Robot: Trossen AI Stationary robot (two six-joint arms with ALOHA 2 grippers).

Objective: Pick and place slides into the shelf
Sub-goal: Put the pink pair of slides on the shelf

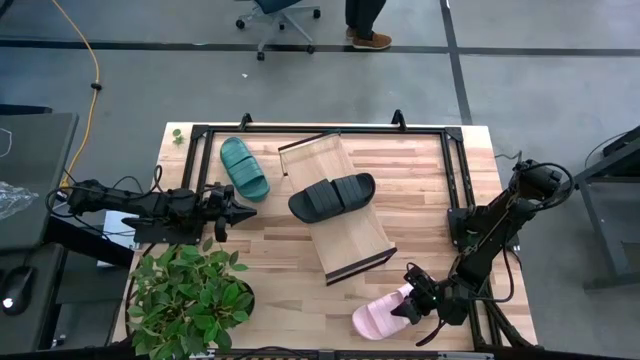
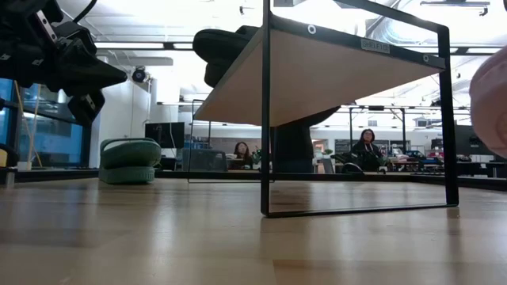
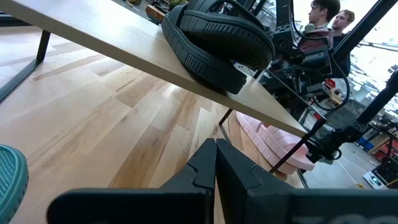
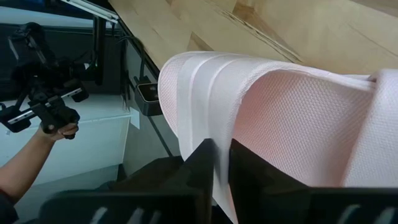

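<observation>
The pale pink slide is at the table's near right corner, and my right gripper is shut on it. It also shows in the low view. The black slide lies with its sole on the shelf, a light-wood board standing slantwise mid-table on thin black end rails. The dark green slide rests sole-down on the tabletop, left of the shelf. My left gripper hovers shut between the green slide and the potted plant, touching nothing. My right gripper pinches the pink slide's ribbed strap at its edge between the two fingers. It comes at the strap slanting from the table's right side. In the low view the slide appears raised above the tabletop.
A potted plant stands at the near left corner, close to my left arm. A black metal frame runs along the table's far and side edges. A person's hand holding a controller shows beyond the table. There is bare tabletop between plant and shelf.
</observation>
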